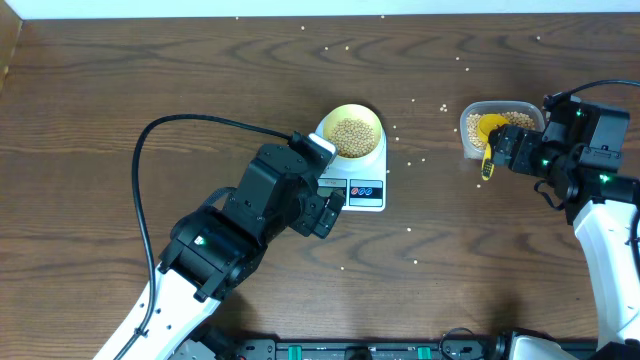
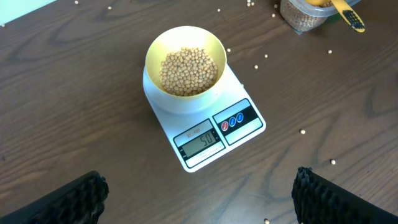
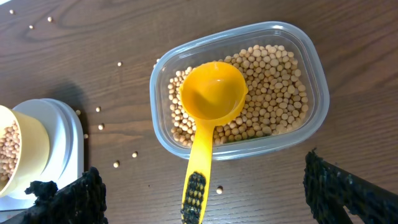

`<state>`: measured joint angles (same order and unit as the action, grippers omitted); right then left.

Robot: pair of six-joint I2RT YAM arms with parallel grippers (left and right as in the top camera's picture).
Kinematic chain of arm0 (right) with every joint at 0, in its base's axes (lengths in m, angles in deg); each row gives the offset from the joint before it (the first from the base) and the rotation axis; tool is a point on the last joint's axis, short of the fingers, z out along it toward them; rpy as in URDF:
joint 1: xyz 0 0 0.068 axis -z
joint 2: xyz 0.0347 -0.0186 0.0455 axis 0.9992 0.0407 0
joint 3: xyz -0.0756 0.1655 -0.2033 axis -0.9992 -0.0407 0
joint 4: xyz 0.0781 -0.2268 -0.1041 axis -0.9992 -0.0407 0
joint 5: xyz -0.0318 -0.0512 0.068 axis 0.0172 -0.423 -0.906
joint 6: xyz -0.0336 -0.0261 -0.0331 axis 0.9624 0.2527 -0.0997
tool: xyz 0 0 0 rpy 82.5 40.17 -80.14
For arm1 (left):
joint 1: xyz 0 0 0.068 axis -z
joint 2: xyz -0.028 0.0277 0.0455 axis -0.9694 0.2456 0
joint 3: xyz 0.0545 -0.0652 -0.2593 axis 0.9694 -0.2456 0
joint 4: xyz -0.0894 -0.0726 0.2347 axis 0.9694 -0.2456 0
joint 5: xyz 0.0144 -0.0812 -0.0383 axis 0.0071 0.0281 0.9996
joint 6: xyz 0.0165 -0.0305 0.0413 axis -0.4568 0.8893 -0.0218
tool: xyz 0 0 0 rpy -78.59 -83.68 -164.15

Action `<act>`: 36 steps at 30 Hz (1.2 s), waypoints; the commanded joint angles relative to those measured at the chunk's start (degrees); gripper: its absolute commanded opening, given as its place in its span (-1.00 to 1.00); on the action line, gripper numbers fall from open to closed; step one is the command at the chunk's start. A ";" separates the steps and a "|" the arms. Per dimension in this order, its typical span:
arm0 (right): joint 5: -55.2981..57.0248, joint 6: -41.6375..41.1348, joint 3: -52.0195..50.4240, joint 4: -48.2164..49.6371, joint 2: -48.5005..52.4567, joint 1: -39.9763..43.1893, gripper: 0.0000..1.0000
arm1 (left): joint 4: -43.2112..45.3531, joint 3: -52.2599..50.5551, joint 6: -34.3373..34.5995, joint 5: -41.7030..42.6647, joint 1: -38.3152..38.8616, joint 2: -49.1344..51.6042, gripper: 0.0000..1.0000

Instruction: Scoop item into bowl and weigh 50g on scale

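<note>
The bowl (image 2: pixel 151 53), holding beans (image 2: pixel 189 70), sits on the far end of the scale (image 2: pixel 214 140) at mid-table (image 1: pixel 150 80). Right of the scale, the tub (image 3: pixel 314 68) contains more beans and the scoop (image 3: pixel 211 99), whose handle overhangs the rim. Loose beans (image 1: pixel 417 160) lie between them.

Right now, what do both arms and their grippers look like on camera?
Both arms: white lower links, boxy black upper housings, small green lights. A thick black cable loops beside the left arm; a thinner one arcs over the right arm. The left gripper and right gripper have black, rough-textured fingers.
</note>
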<state>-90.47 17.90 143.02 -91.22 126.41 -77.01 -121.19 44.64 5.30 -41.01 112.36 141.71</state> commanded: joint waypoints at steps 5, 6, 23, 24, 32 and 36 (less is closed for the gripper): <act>0.46 -0.85 -0.02 -0.07 -0.81 0.17 0.99 | -0.15 -0.02 -0.96 0.50 -0.24 0.26 0.94; 0.44 -0.83 -0.02 -0.04 -0.81 0.17 0.98 | -0.15 -0.02 -0.96 0.50 -0.24 0.26 0.94; 0.44 -0.83 -0.02 -0.07 -0.81 0.17 0.99 | 7.32 -11.41 -0.94 0.09 -2.67 -14.78 0.94; 0.46 -0.85 -0.02 -0.07 -0.81 0.17 0.98 | 10.19 -14.36 -0.94 0.09 -3.37 -16.63 0.94; 0.46 -0.85 -0.02 -0.07 -0.81 0.17 0.99 | 28.13 -34.42 2.99 0.52 -8.50 -31.95 0.94; 0.46 -0.85 -0.02 -0.07 -0.81 0.17 0.98 | 34.88 -41.68 5.18 0.61 -12.50 -38.23 0.94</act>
<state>-90.20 17.73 143.02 -91.24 126.41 -76.97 -88.95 6.28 7.90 -40.59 102.11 106.84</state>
